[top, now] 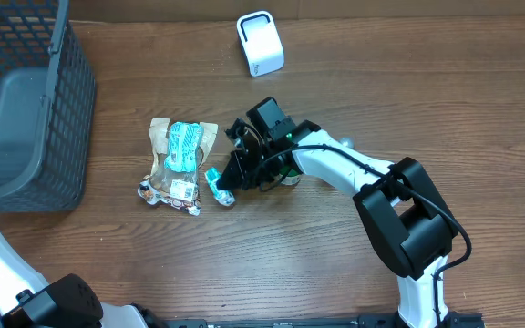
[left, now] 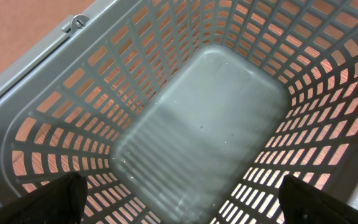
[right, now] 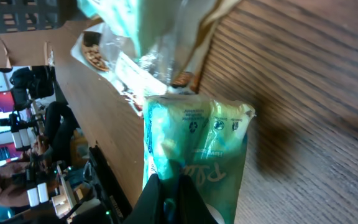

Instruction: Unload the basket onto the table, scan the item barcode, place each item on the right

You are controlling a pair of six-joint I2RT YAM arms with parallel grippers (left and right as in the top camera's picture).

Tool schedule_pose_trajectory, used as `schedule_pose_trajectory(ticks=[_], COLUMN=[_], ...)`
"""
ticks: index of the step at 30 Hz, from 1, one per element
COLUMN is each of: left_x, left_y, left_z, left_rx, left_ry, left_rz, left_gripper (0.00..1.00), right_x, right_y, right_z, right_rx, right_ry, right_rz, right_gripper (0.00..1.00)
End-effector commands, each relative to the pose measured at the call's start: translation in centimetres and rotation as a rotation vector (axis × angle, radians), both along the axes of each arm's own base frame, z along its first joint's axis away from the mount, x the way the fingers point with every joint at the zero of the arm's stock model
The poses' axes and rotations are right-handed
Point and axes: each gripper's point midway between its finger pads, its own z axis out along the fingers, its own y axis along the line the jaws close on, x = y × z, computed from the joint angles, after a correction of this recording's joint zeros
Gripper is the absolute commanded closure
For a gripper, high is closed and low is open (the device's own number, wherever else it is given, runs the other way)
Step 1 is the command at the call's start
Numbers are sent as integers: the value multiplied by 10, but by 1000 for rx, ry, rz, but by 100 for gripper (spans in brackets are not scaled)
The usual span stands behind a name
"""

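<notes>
A small teal packet (top: pixel 217 186) is held just above the wooden table just right of a larger brown and teal snack bag (top: pixel 181 157). My right gripper (top: pixel 230 180) is low over the table and shut on the near end of the teal packet (right: pixel 194 146). In the right wrist view, the dark fingers (right: pixel 160 199) pinch the packet's edge. The white barcode scanner (top: pixel 261 43) stands at the back of the table. My left gripper (left: pixel 182 205) hangs open over the grey basket (left: pixel 204 118), with nothing between its fingers. No barcode is readable in any view.
The grey mesh basket (top: pixel 25 118) takes up the table's left side, and its inside is bare. The right arm (top: pixel 363 173) stretches across the middle from the front right. Bare wood lies between the scanner and the packets.
</notes>
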Motion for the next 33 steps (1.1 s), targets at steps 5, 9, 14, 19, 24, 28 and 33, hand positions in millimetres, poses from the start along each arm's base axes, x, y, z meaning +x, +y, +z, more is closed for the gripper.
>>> schedule_pose_trajectory(ticks=[5, 9, 14, 19, 24, 28, 33], left_x=[3, 3, 3, 3, 3, 3, 3], left_y=[0, 0, 0, 0, 0, 0, 0], left_z=[4, 3, 4, 4, 4, 4, 3], left_rx=[11, 11, 11, 11, 11, 11, 11], left_ry=[-4, -3, -3, -3, -4, -4, -3], left_rz=[-21, -21, -21, -21, -21, -21, -21], left_gripper=[0, 1, 0, 0, 0, 0, 0], right_x=[2, 1, 4, 6, 9, 6, -6], right_y=[-5, -4, -9, -8, -7, -5, 0], right_z=[-7, -8, -14, -10, 20, 34, 20], right_rx=[-69, -73, -115, -112, -135, -241, -436], right_ry=[-50, -60, -76, -82, -134, -249, -400], right_rz=[-32, -28, -45, -47, -55, -71, -119], right_gripper=[91, 86, 82, 76, 73, 72, 72])
